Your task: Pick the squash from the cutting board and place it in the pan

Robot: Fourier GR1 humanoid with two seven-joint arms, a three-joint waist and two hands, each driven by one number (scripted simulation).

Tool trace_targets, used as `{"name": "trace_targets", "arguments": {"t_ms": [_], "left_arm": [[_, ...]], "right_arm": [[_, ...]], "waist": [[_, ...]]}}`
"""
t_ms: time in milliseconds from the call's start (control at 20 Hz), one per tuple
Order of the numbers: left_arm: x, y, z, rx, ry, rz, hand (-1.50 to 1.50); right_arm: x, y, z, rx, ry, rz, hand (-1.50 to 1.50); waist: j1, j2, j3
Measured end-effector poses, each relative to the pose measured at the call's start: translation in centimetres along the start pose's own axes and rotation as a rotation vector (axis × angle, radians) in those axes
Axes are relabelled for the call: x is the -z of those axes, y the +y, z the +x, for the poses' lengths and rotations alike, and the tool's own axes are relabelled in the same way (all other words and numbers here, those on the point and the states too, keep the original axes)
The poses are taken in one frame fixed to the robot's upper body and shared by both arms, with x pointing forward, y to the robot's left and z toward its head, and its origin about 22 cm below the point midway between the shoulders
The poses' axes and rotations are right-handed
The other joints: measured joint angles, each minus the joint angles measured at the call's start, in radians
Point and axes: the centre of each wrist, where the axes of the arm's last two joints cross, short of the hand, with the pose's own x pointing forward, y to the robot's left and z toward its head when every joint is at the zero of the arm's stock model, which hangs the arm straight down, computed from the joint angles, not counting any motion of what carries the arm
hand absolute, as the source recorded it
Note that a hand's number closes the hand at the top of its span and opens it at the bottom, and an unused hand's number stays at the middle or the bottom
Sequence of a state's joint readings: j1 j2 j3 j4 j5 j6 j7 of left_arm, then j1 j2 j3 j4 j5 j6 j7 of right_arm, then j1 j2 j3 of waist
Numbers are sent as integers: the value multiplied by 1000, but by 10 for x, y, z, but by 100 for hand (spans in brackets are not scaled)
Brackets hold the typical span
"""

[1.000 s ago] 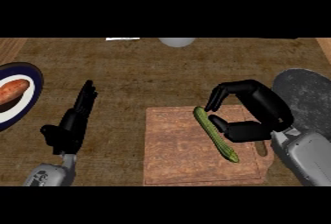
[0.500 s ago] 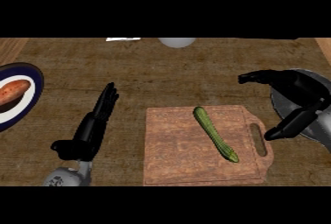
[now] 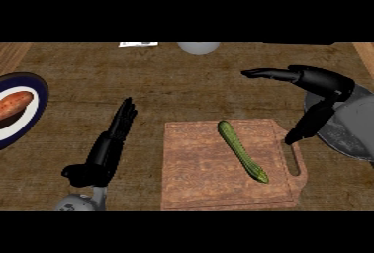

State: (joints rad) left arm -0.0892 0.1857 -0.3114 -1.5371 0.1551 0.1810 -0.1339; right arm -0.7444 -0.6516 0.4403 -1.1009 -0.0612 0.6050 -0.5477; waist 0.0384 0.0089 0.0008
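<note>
Two black hands show above the wooden counter (image 3: 182, 74). A long green squash (image 3: 242, 150) lies untouched on the cutting board (image 3: 197, 173), slanting from 11 o'clock to 5 o'clock. At 3 o'clock of the board, the right hand (image 3: 321, 84) hovers released, fingers spread, holding nothing, above the grey pan (image 3: 350, 133). At 9 o'clock of the board the left hand (image 3: 110, 146) rests with straight fingers. Farther out at 9 o'clock, a blue-rimmed plate (image 3: 33, 89) carries an orange food item (image 3: 13, 104).
</note>
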Motion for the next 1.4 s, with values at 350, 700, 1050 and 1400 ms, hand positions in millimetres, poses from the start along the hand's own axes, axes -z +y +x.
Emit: {"name": "trace_targets", "arguments": {"t_ms": [350, 700, 1050, 1400], "left_arm": [[-3, -1, 0, -3, 5, 7, 0], [0, 8, -2, 1, 4, 26, 0], [-4, 7, 0, 4, 12, 35, 0], [-10, 13, -3, 7, 8, 40, 0]], "right_arm": [[39, 26, 5, -238, 79, 261, -150], [52, 69, -10, -406, 102, 440, -150], [51, 83, -24, -439, 143, 477, -150], [52, 88, -27, -436, 165, 452, -150]], "waist": [[-6, -3, 0], [-25, -6, -1], [-31, -8, -1], [-33, -9, -1]]}}
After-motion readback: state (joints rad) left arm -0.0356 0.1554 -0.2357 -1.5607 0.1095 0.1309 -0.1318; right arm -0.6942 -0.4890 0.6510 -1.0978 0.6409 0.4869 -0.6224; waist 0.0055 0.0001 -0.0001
